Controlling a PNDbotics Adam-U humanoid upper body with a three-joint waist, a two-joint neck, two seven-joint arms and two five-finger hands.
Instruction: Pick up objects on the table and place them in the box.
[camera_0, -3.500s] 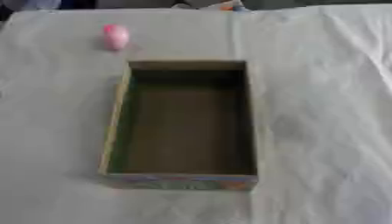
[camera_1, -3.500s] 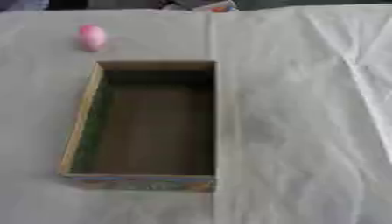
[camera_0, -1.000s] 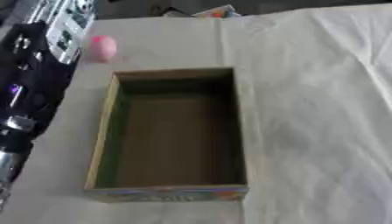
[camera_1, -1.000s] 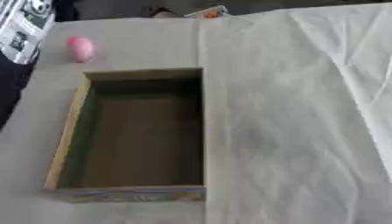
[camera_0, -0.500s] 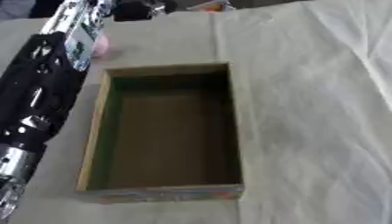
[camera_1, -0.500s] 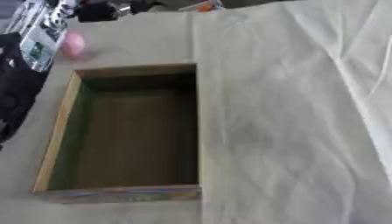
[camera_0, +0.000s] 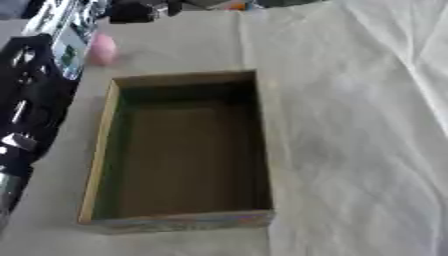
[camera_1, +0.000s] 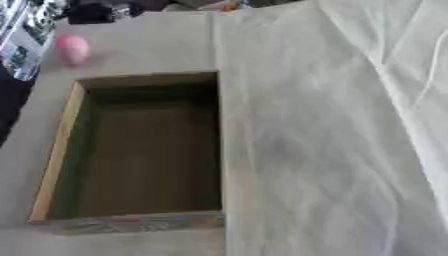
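Observation:
An open cardboard box (camera_0: 98, 155) with a dark, empty inside lies on the cloth-covered table. A small pink rounded object (camera_1: 72, 49) rests on the cloth just beyond the box's far left corner. My left arm (camera_0: 39, 95), black and silver, runs up the left edge of the view, right beside the pink object. My left hand (camera_0: 136, 11) shows as a dark blurred shape at the top edge, beyond and to the right of the pink object. My right hand is out of sight.
A wrinkled pale cloth (camera_1: 332, 140) covers the table, with wide bare room to the right of the box. Something small and orange (camera_0: 234, 6) lies at the far edge.
My left arm has come in from the left and stretched farther up along the box, its hand now past the pink object. The camera has tilted, so the whole picture has shifted.

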